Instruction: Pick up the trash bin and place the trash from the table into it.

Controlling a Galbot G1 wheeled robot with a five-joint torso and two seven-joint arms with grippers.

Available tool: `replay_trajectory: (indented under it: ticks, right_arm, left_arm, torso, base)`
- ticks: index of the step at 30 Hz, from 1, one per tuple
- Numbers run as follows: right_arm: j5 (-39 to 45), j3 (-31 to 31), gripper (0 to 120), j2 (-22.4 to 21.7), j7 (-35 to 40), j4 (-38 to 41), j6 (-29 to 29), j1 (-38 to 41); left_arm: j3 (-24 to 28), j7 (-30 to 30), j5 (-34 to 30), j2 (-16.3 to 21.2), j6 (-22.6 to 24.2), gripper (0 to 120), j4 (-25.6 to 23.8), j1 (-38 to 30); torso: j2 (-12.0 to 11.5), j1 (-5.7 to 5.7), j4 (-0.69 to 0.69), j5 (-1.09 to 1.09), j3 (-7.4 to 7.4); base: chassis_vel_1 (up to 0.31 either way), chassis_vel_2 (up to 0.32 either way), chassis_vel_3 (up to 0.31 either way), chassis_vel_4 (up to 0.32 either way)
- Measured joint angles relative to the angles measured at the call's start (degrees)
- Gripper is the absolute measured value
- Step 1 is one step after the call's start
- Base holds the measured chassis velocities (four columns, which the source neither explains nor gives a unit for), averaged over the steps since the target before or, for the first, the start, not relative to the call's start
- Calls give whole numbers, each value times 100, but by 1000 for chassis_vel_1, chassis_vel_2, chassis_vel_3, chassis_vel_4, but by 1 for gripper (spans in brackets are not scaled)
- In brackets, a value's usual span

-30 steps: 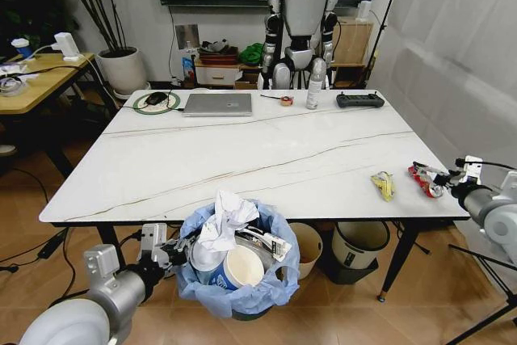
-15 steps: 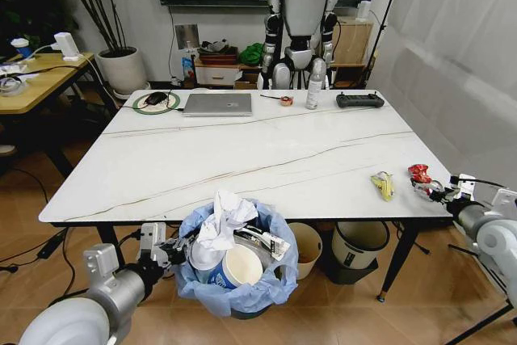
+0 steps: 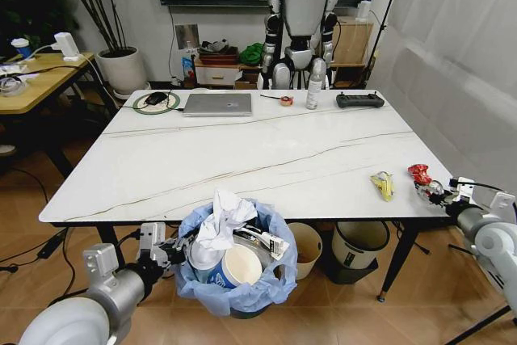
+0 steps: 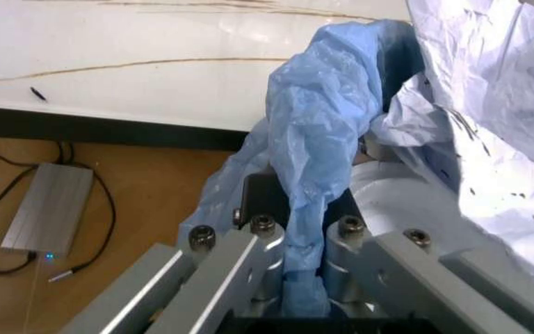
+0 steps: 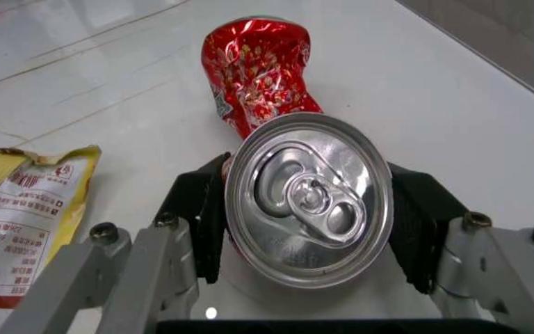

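We're seeing the right gripper (image 5: pixel 309 229) now closing around the can (image 5: pixel 277 125) on the table (image 3: pixel 242 159), while the left gripper (image 4: pixel 300 243) is keeping the bin (image 3: pixel 234 280) clamped by its bag.

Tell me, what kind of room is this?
Probably a robot lab or test room furnished like an office: a white humanoid robot stands behind the white marble-look table, which carries a silver laptop, beside a wooden desk.
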Motion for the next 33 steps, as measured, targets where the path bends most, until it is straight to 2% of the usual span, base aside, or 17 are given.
replay_trajectory:
  ticks: [2,10,13,16,23,33]
  right_arm:
    - [-23,-29,48,5,-2,-1,5,1]
    - [-54,-75,48,-8,-23,24,39,-6]
    - [54,-46,48,-50,-31,118,41,-4]
    - [178,-4,48,-141,-70,297,86,-4]
    - [369,-44,48,-240,-314,680,301,8]
    - [844,-330,48,-728,-758,1411,698,213]
  left_arm:
    - [-4,-1,1,-4,0,0,0,4]
    - [7,-2,9,-11,-1,0,0,-4]
    - [18,-2,9,-8,-1,0,5,-20]
    - [30,-2,10,-2,-2,0,16,-41]
    - [38,-3,-14,21,-4,0,33,-76]
    - [37,-3,-42,32,-6,0,51,-84]
  torso:
    - [0,0,0,-1,0]
    - [0,0,0,2,0]
    - [-1,0,0,7,1]
    - [-1,0,0,-2,0]
    - [-1,0,0,1,1]
    - [-1,0,0,0,1]
  base:
    - [0,0,0,0]
    - [0,0,0,0]
    - [0,0,0,0]
    - [0,0,0,0]
    - [0,0,0,0]
    - [0,0,0,0]
